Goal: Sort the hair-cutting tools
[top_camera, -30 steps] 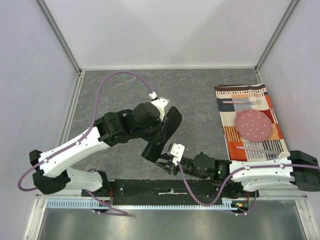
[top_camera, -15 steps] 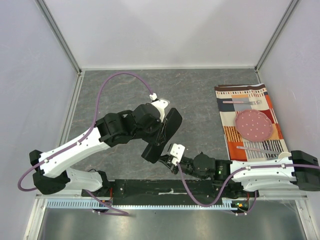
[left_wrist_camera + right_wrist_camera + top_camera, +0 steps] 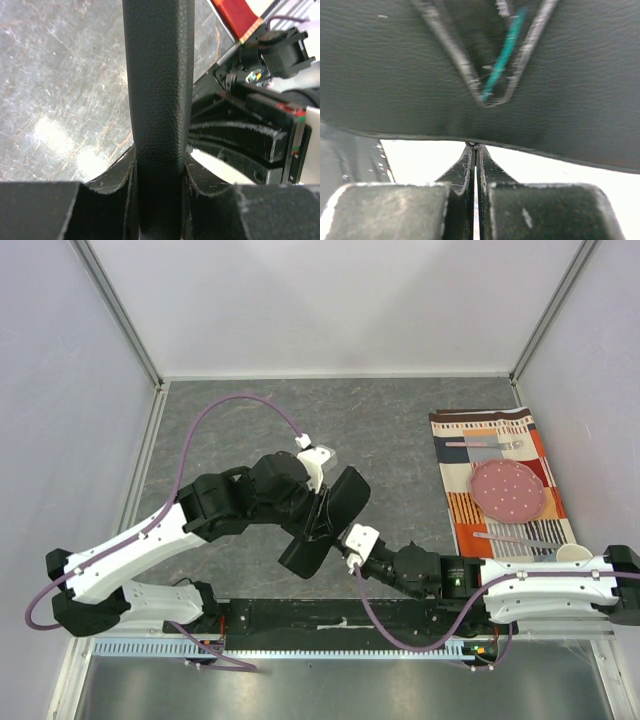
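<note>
The flat black pouch [image 3: 330, 512] hangs slanted above the table at centre. My left gripper [image 3: 316, 508] is shut on its narrow edge; in the left wrist view the pouch [image 3: 157, 100] stands clamped between the fingers of the left gripper [image 3: 159, 200]. My right gripper [image 3: 348, 560] meets the pouch's lower edge from the right. In the right wrist view the right gripper [image 3: 475, 150] is shut at the rim of the pouch [image 3: 395, 75]. A V-shaped finger of my left gripper, with a teal streak [image 3: 502, 55], shows against the pouch. No scissors or black sticks are in view.
A striped placemat [image 3: 455, 510] lies at the right with a pink plate [image 3: 508, 490], a fork [image 3: 485, 444] behind it and a knife [image 3: 515, 540] in front. Grey walls enclose the table. The black rail of the arm bases [image 3: 340, 620] runs along the near edge.
My left arm has carried the pouch slightly down and toward the near edge. My right gripper has moved right and up against the pouch's lower edge.
</note>
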{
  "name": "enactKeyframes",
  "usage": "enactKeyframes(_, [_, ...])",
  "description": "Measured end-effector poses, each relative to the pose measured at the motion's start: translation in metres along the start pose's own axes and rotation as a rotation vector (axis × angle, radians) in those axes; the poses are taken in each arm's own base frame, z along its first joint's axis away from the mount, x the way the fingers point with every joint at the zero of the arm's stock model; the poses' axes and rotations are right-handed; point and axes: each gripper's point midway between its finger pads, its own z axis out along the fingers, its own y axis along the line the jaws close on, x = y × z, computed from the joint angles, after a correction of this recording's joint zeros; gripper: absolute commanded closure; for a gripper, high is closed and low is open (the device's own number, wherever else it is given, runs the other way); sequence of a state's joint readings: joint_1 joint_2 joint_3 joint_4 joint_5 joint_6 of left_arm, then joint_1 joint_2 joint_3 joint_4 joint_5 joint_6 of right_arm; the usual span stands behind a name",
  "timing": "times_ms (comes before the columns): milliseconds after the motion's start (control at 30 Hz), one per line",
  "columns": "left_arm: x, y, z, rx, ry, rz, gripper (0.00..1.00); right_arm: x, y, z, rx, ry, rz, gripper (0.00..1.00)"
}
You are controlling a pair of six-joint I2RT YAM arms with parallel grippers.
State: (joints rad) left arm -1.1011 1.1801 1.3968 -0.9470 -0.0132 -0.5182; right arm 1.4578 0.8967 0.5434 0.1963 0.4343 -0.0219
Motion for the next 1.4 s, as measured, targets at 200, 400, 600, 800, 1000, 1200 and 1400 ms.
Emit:
enactKeyframes(200, [0.023, 0.002, 0.002, 0.033, 0.061, 0.008, 0.98, 0.015, -0.026, -0.002, 0.114, 0.138, -0.133, 1.00])
enactKeyframes(400, [0.031, 0.005, -0.001, 0.051, 0.059, 0.005, 0.98, 0.018, -0.066, -0.009, 0.242, 0.239, -0.203, 1.00])
enactKeyframes(600, [0.023, 0.000, 0.002, 0.097, -0.002, 0.005, 0.98, 0.007, -0.103, -0.020, 0.327, 0.286, -0.231, 1.00])
enactKeyframes(800, [0.018, -0.005, 0.010, 0.133, -0.036, 0.020, 0.98, 0.005, -0.115, -0.029, 0.315, 0.306, -0.289, 1.00])
enactKeyframes(1000, [0.023, -0.004, 0.018, 0.148, -0.030, 0.035, 0.98, 0.010, -0.117, -0.033, 0.249, 0.348, -0.412, 1.00])
enactKeyframes(1200, [0.035, -0.005, 0.023, 0.175, 0.005, 0.048, 0.98, 0.015, -0.116, -0.038, 0.142, 0.385, -0.588, 1.00])
enactKeyframes(1400, [0.040, -0.007, 0.024, 0.202, 0.017, 0.061, 0.98, 0.010, -0.115, -0.044, 0.048, 0.392, -0.712, 1.00])
